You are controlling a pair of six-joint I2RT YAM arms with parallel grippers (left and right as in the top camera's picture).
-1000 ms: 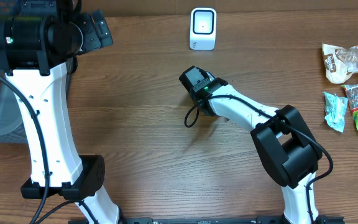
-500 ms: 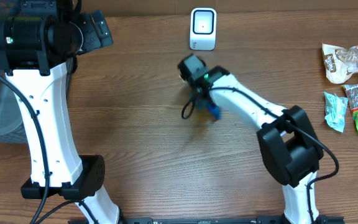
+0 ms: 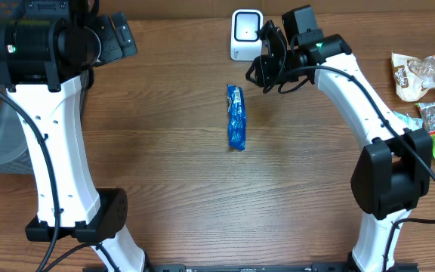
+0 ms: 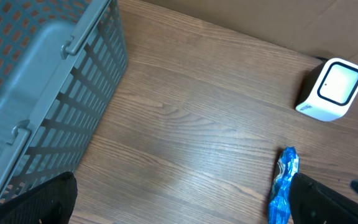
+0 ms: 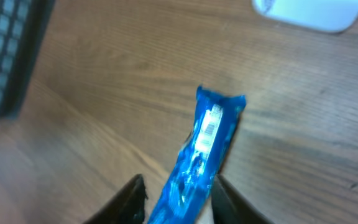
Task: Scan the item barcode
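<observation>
1. The item (image 3: pixel 236 117) lies flat at frame centre on the table (image 3: pixel 165 189), just below the scanner (image 3: pixel 247 34). Its barcode patch faces up in the right wrist view. It isn't at the scanner, so the scan looks undone.
2. The right gripper (image 3: pixel 261 72) hangs beside the scanner at upper centre. Its fingers are partly apart and grip nothing.
3. The left gripper (image 4: pixel 191 199), upper left, is spread wide and empty.
4. A second ago the right arm crouched over mid-table, holding the item. It has since swung up and the item lies bare.
5. Still to do: grasp the item and show its barcode.
</observation>
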